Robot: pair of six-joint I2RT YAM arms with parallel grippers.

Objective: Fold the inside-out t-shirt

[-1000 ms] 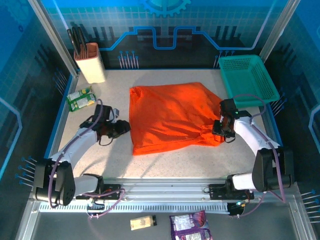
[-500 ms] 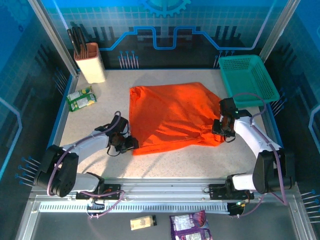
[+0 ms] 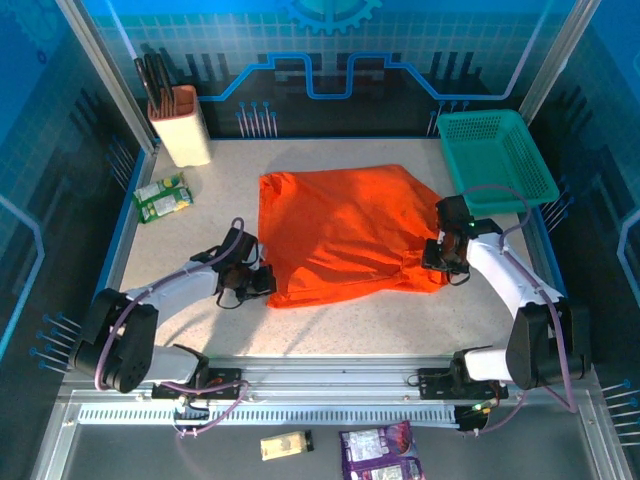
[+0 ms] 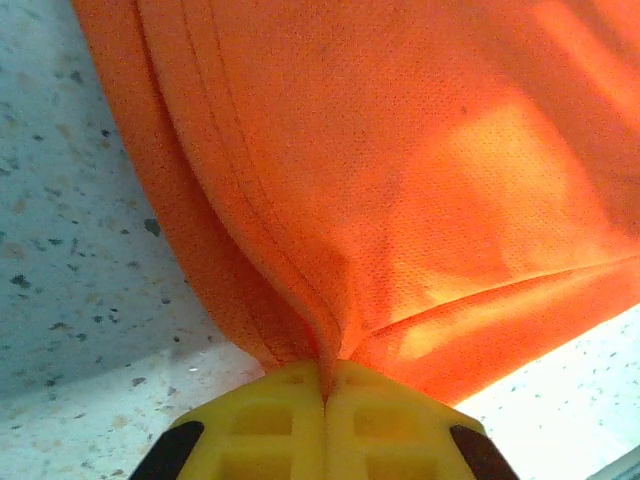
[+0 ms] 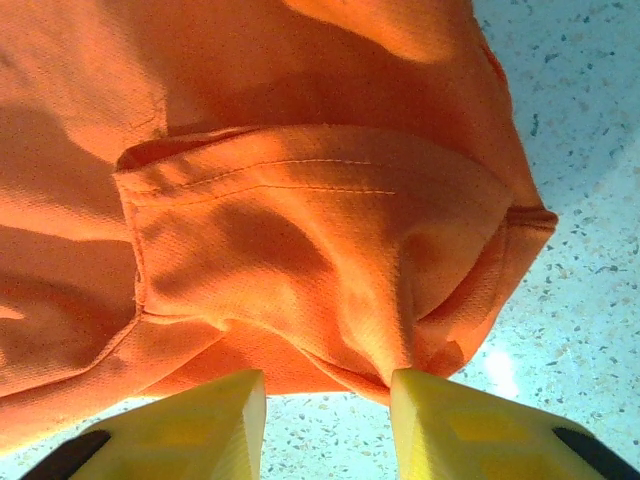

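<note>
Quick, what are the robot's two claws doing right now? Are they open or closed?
Left gripper: closed, pinching the edge of the orange t-shirt.
Right gripper: open, fingers apart at the t-shirt's hem, not clamping it.

Teal basket [image 3: 497, 150], knife block [image 3: 183, 128], green packets [image 3: 163, 197].

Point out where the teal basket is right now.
In the top view, the teal basket sits at the far right corner of the table, to the right of the orange t-shirt.
</note>
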